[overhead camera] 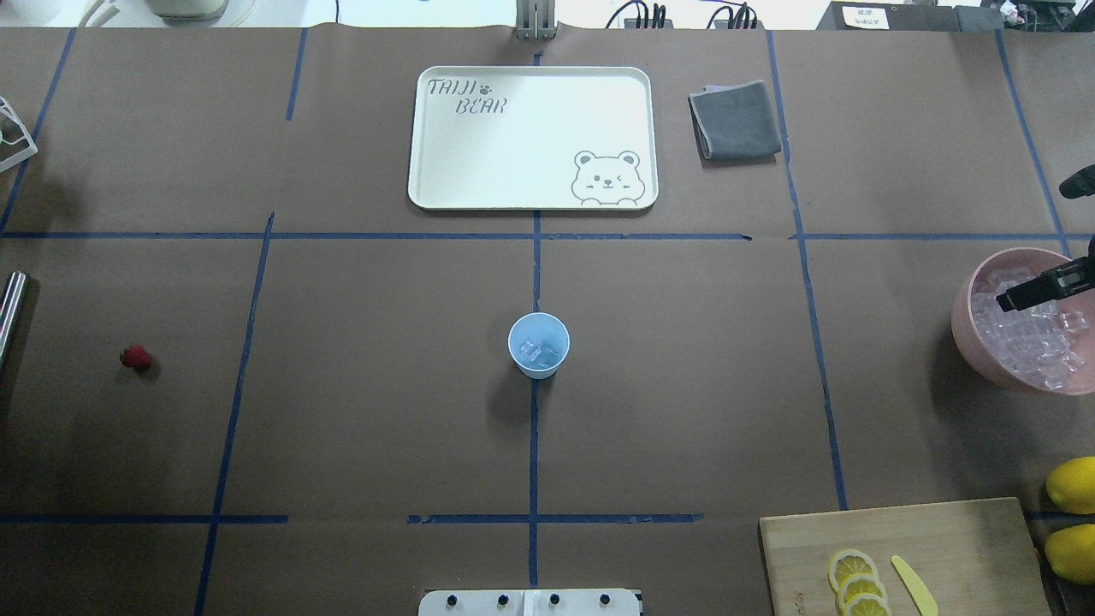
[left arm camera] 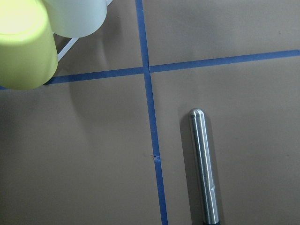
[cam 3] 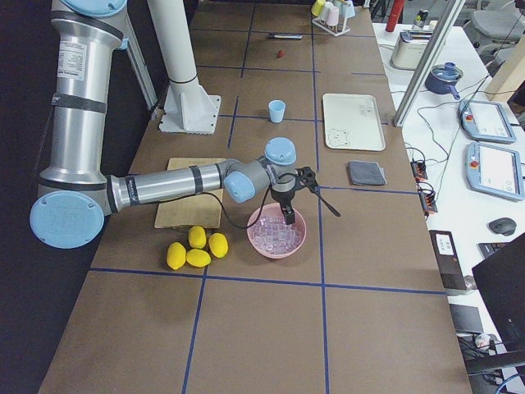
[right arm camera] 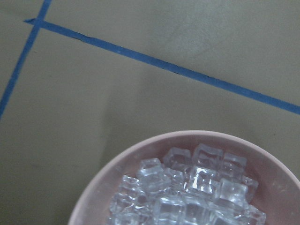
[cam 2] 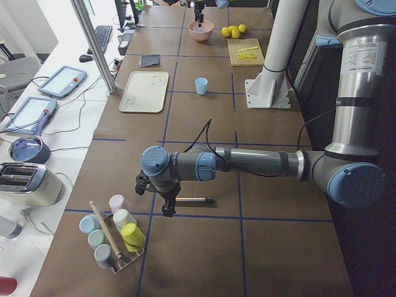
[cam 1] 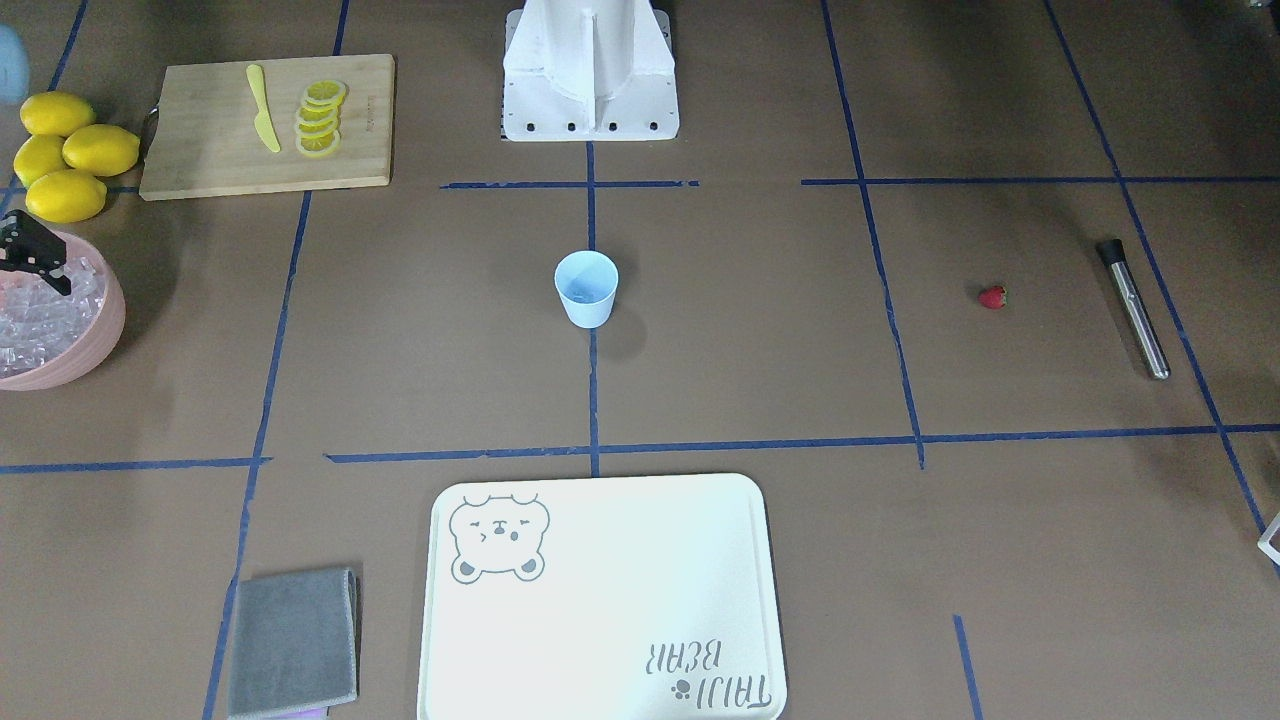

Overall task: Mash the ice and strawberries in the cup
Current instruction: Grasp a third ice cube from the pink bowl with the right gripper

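Note:
The pale blue cup [overhead camera: 538, 345] stands upright at the table's middle with a few cubes of ice [overhead camera: 539, 352] in it. More ice [right arm camera: 187, 187] fills the pink bowl [overhead camera: 967, 329] at the robot's right. My right gripper [overhead camera: 1031, 248] hangs open over that bowl, one finger [cam 3: 287, 215] pointing down at the cubes and nothing held. The strawberry [overhead camera: 135, 358] lies alone on the table far to the robot's left. My left gripper [cam 2: 164, 199] hovers above a steel muddler [left arm camera: 204, 166]. It is open.
A cream tray [overhead camera: 530, 137] and a folded grey cloth [overhead camera: 734, 120] lie beyond the cup. A wooden board [cam 1: 200, 150] carries lemon slices and a yellow knife, with whole lemons [cam 1: 65, 150] beside it. A rack of coloured cups [cam 2: 114, 235] stands near the left gripper.

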{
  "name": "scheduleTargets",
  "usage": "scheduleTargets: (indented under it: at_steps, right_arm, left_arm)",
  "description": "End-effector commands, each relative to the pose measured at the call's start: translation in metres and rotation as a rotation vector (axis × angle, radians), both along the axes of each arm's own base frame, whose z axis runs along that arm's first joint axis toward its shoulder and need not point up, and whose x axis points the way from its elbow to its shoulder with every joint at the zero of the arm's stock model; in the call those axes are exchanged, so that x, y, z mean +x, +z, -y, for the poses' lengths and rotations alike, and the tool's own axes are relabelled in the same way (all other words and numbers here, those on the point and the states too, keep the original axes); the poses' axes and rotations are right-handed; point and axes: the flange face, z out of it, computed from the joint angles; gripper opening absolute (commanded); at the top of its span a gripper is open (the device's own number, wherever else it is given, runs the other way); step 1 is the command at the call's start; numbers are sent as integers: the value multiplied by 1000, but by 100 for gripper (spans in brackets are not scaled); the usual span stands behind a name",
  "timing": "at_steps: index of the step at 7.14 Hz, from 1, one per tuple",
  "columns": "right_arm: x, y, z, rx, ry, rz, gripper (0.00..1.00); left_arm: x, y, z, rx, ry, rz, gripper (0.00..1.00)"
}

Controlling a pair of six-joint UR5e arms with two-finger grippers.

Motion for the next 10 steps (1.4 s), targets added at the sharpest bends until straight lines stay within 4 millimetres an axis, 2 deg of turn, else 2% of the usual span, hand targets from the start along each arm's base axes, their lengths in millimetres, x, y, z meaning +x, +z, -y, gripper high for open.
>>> scheduleTargets:
  at_steps: [1, 3, 5, 7, 8, 10]
  right_arm:
    - [2, 45, -4, -54, 23, -17, 99]
    - [3, 42, -3, -71, 56, -18, 98]
    - [5, 47, -3, -66, 67, -40, 87]
    - [4, 50, -2, -70, 66, -46, 87]
    - [3, 49, -1, -71, 67, -44, 77]
    - [3, 49, -2, -73, 59, -42, 10]
  left_arm:
    - [0, 0, 0, 0, 0, 0, 100]
    - [0, -1, 0, 3, 0, -1, 100]
    - [0, -2, 0, 4, 0, -1, 100]
    - [0, -1, 0, 3, 0, -1, 100]
    - [0, -2, 0, 4, 0, -1, 100]
    - [0, -1, 0, 3, 0, -1, 100]
